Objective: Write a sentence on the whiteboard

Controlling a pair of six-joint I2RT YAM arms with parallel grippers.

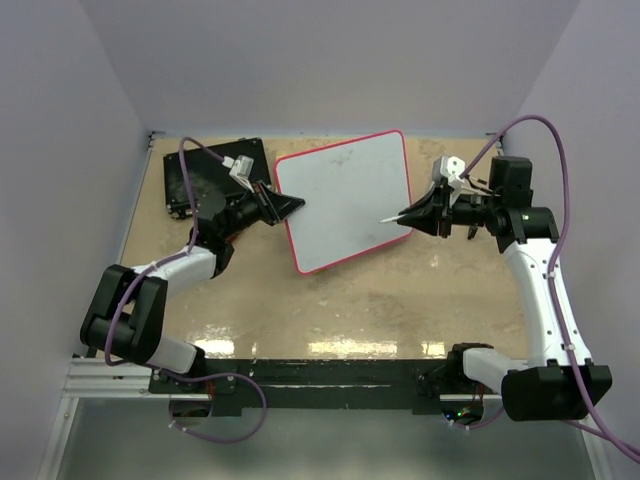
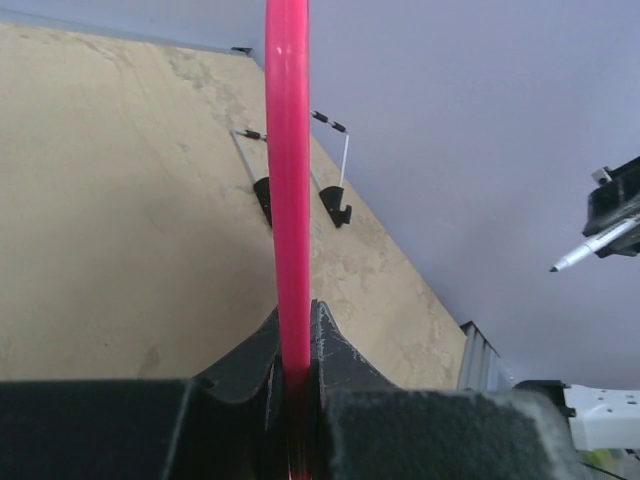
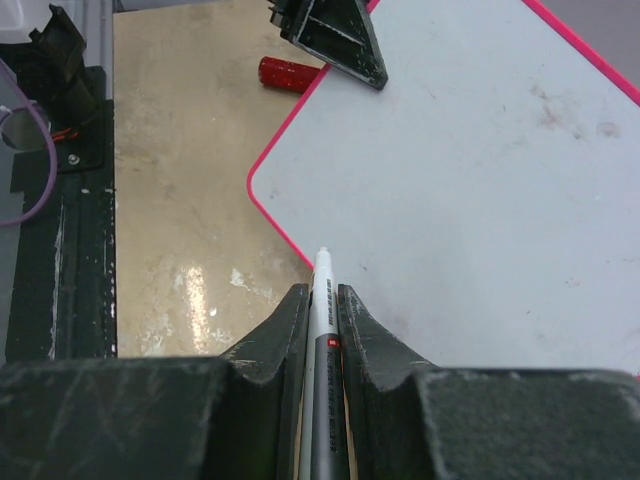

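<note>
the flat white rectangular whiteboard (image 1: 345,195) with rounded corners is held up in the air above the middle of the tan, speckled, slightly glossy surface (image 1: 400,300), between the two arms. the left end effector (image 1: 287,207) is clamped narrow on the board's left edge. in the left wrist view its dark, wedge-shaped fingers pinch the thin red-pink rim (image 2: 287,200), which is seen edge-on as a smooth bright strip running straight away from the camera. the right end effector (image 1: 408,216) sits at the board's right edge, closed tight on a slim grey-and-white marker (image 3: 322,300) held lengthwise between its matte black fingers.

the marker's long axis runs roughly left to right in the top view, with its pale tip pointing left, toward the other arm. the tip hangs over the board's face just inside the right rim, near the near-right corner; whether it touches the board cannot be told.

the board is turned askew to the surface's edges. its far edge rises to the right and its near-left corner points toward the arm bases. from above it looks almost as deep as it is wide, so its long axis is unclear. its face is smooth and matte, with a few faint reddish smudges (image 3: 560,108).

a black rectangular case (image 1: 205,170) lies at the far left, just beside the board. a small red cylinder (image 3: 285,73) lies on the surface near the left end effector.
</note>
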